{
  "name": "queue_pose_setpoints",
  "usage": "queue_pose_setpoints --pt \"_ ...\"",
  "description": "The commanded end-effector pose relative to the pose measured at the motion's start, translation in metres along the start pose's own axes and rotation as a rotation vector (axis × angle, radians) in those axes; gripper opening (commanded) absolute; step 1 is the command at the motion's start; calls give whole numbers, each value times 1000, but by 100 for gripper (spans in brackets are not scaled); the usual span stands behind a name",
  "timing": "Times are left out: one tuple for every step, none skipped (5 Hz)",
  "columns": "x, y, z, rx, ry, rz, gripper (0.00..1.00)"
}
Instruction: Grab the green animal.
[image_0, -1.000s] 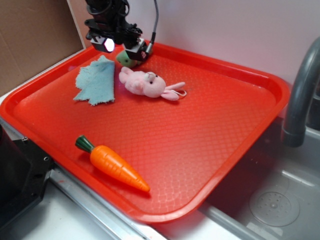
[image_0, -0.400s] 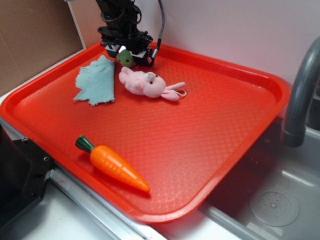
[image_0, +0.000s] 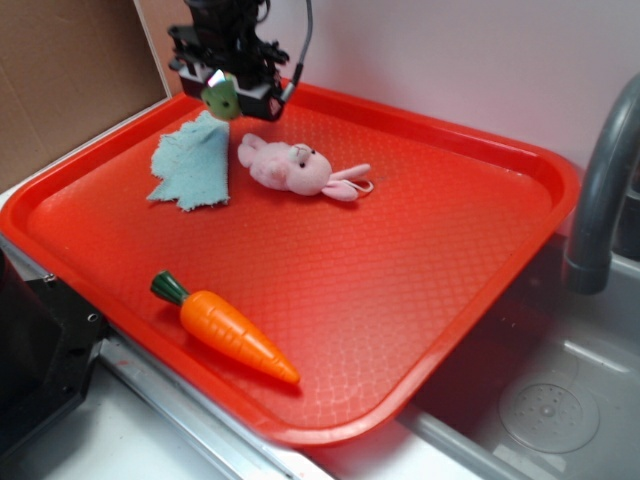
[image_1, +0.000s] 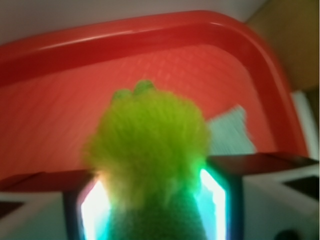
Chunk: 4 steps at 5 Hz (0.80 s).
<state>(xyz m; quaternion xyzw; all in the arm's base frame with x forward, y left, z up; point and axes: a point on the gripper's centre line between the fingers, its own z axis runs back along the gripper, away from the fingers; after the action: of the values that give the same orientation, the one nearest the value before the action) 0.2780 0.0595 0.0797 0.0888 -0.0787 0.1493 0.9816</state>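
The green animal (image_0: 221, 98) is a small fuzzy yellow-green plush, held up off the red tray (image_0: 470, 160) at its far left corner. My gripper (image_0: 232, 92) is shut on it, the black fingers pressing both sides. In the wrist view the green animal (image_1: 150, 145) fills the middle, wedged between the two glowing finger pads (image_1: 216, 200), with the tray's far rim (image_1: 150, 30) behind it.
A pale teal cloth scrap (image_0: 192, 165) lies just below the gripper. A pink plush bunny (image_0: 295, 167) lies to its right. An orange toy carrot (image_0: 228, 329) rests near the tray's front edge. A grey faucet (image_0: 600, 190) and sink (image_0: 550, 410) stand at right.
The gripper closed on the green animal, then rose and shifted slightly left, lifting it off the tray. Bunny, cloth and carrot have not moved.
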Motion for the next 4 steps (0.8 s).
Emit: queue_pose_setpoints --pt "-36 -6 96 -116 4 -8 0" --pt "-59 -10 122 -153 29 -55 0" --pt "-87 -14 144 -172 16 -88 0" --pt "-103 -18 148 -166 12 -92 0"
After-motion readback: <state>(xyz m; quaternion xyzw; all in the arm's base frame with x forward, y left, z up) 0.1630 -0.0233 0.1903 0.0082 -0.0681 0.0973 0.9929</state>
